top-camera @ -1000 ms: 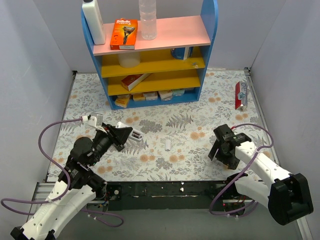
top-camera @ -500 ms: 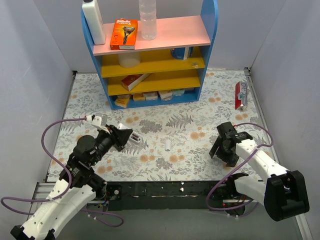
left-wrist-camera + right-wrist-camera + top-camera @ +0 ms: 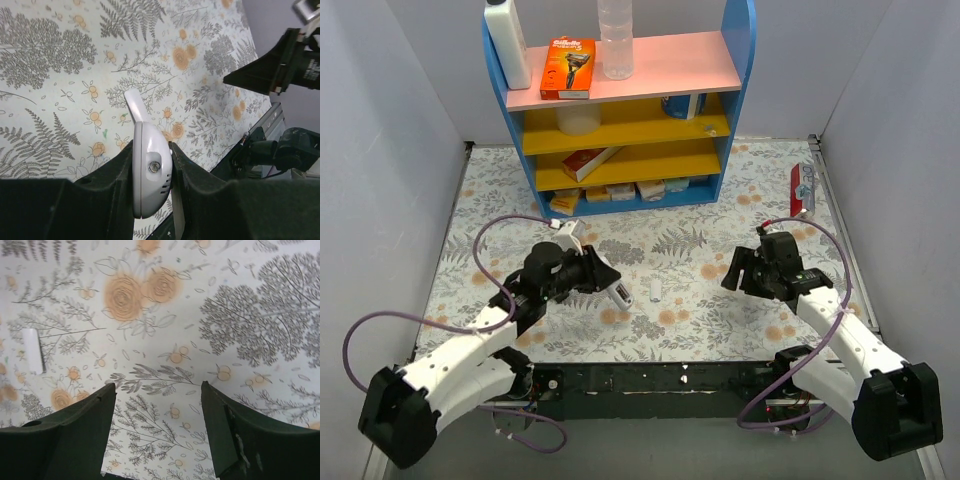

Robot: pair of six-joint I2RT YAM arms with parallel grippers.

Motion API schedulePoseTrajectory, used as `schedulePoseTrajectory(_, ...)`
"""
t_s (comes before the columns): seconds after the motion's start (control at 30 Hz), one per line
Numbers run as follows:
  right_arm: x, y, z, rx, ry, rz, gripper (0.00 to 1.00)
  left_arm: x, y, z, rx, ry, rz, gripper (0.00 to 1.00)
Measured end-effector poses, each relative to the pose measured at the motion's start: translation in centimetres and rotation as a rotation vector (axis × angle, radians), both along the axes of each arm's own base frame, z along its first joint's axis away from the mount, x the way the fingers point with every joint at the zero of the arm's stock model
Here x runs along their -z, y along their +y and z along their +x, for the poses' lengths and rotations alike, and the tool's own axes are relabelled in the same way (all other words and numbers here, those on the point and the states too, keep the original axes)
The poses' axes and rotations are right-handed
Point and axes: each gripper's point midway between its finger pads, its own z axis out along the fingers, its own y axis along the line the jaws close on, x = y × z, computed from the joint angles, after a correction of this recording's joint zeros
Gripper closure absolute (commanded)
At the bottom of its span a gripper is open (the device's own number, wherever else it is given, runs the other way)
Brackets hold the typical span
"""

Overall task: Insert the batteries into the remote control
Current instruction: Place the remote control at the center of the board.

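A floral tablecloth (image 3: 500, 190) covers the table, and a blue shelf unit (image 3: 740, 60) stocked with boxes and bottles stands along its far edge. The loading looks barely begun. The left gripper (image 3: 605, 280) is clamped on the white remote control (image 3: 619, 293) and carries it above the cloth, left of centre. In the left wrist view the dark fingers (image 3: 125, 167) press on both sides of the remote's rounded body, with its narrower end pointing away from the camera. No open battery bay shows from that angle, so whether any cell is seated cannot be told. A small white piece (image 3: 656, 291) lies flat on the cloth just beside the held remote. It may be the battery cover, but it is too small to be sure. The right gripper (image 3: 732, 275) hovers over the cloth right of centre, well apart from the remote. Its fingers are spread and nothing sits between them in its own wrist view, where only the pattern and that white piece (image 3: 34, 351) show. No batteries can be made out in any view. A red-and-white pack (image 3: 803, 188) at the far right edge might hold them, though that is a guess. By this reading, fetching the batteries, seating them and closing the remote are all left to do.
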Motion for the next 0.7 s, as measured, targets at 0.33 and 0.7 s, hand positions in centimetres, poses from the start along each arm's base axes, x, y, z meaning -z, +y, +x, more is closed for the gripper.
schedulePoseTrajectory(0.33,-4.1,2.1,1.5,-0.201,-0.233,0.061,0.24,7.3,-2.5,1.2,0.034,0.234,0.035,0.87)
schedulePoseTrajectory(0.7,-6.1,2.0,1.8,-0.244,-0.351,0.049,0.19,9.8,-1.4,2.0,-0.048,0.276,0.105,0.02)
